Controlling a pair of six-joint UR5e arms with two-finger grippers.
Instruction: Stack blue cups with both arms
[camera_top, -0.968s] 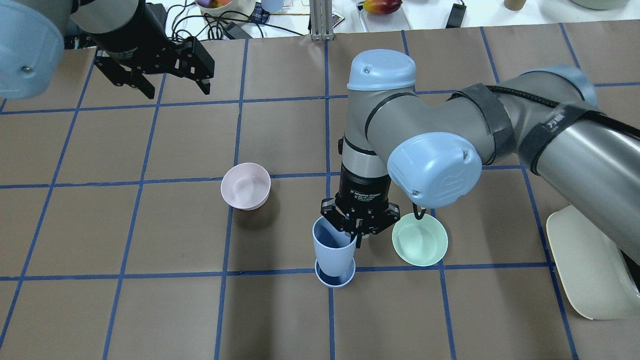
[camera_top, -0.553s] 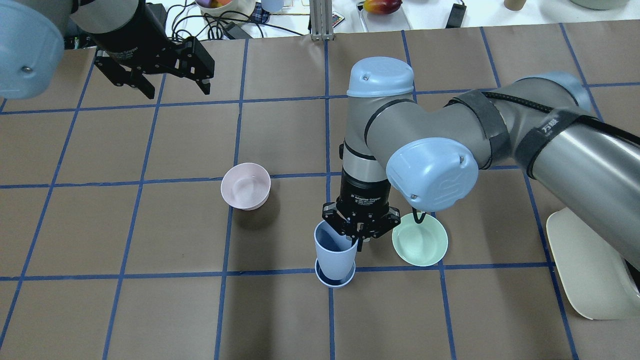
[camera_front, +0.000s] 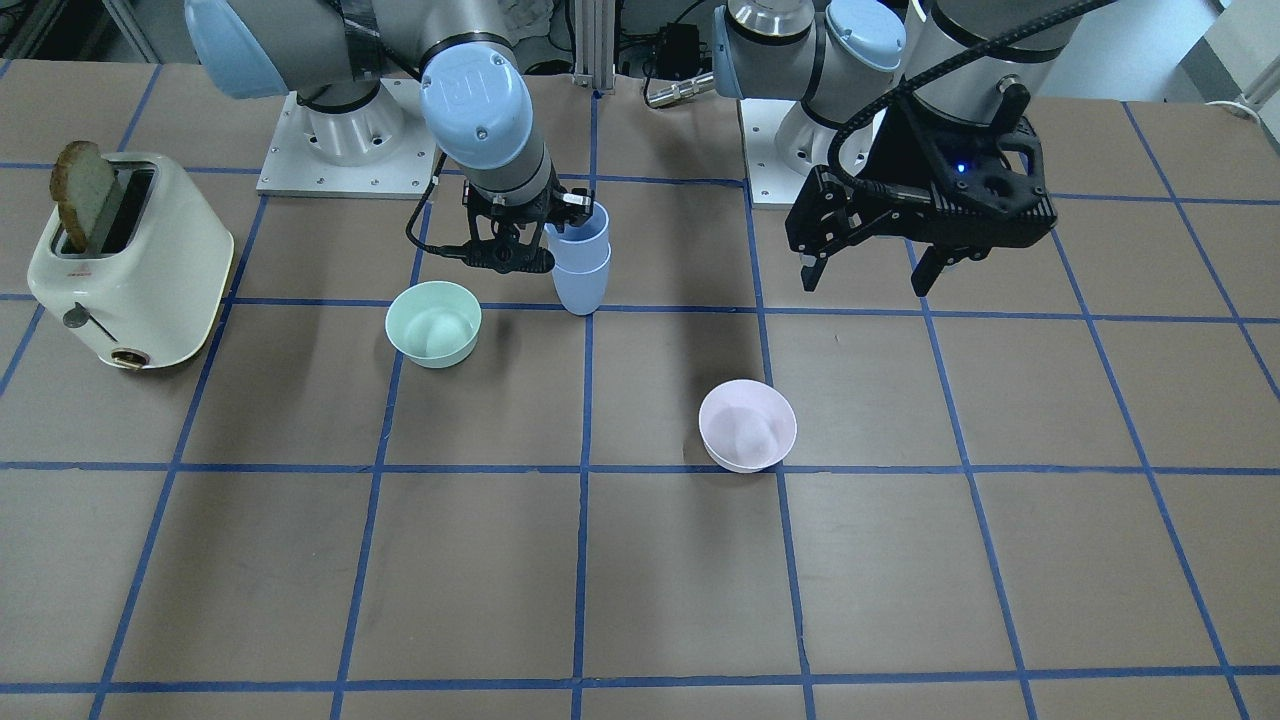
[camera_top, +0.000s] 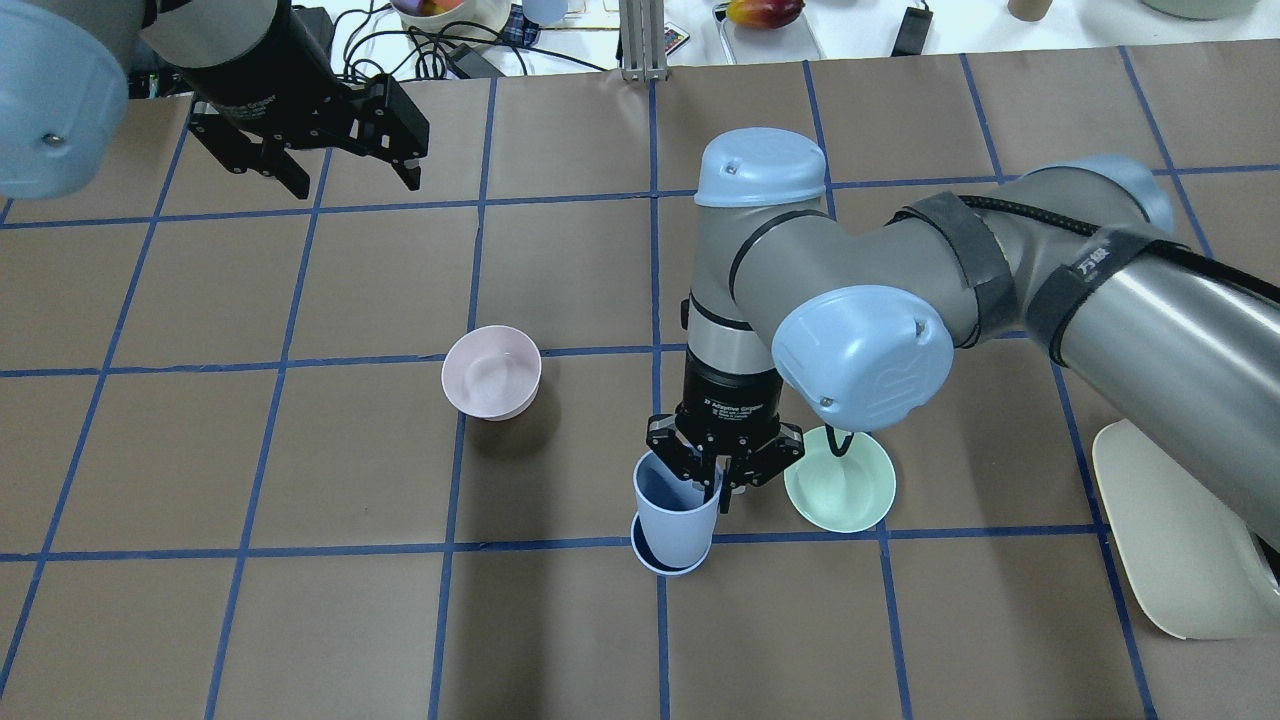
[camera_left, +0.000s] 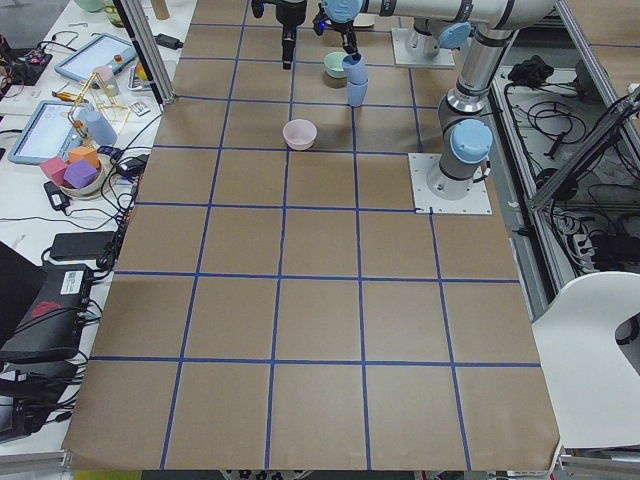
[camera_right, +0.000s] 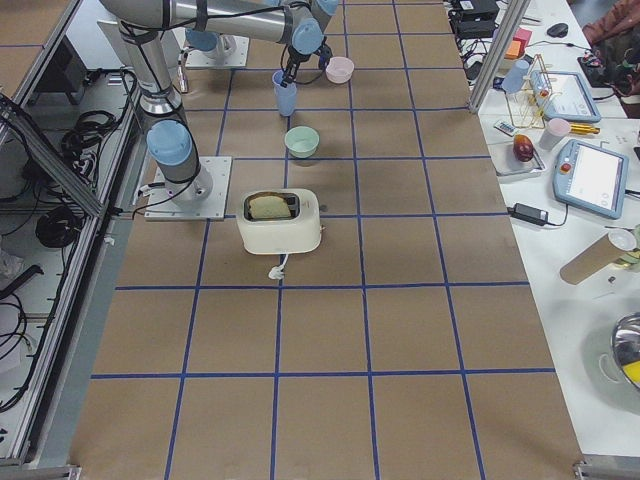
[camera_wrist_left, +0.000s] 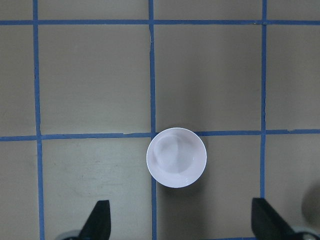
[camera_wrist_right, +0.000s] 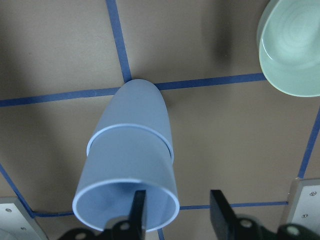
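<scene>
On a crossing of the blue tape lines, the lower blue cup (camera_wrist_right: 140, 102) is standing upright. The upper blue cup (camera_wrist_right: 125, 165) is sitting partway inside it, its rim showing above the lower one. I am watching the right gripper (camera_top: 722, 487) straddling that upper rim, with one finger hanging inside the mouth and the other outside. Bare table is showing between the outer finger and the cup wall, so I am judging the jaws partly spread and gripping nothing. The left gripper (camera_front: 866, 283) is hovering wide apart and empty above the pink bowl (camera_top: 490, 372), well apart from the stack.

I am planning a straight vertical lift, since any sideways drift risks the inner finger hooking the rim and tipping the stack. The mint green bowl (camera_top: 845, 492) is sitting just beside the right gripper, so I am counting upward as the free way. The toaster (camera_front: 140, 265) is standing well off.
</scene>
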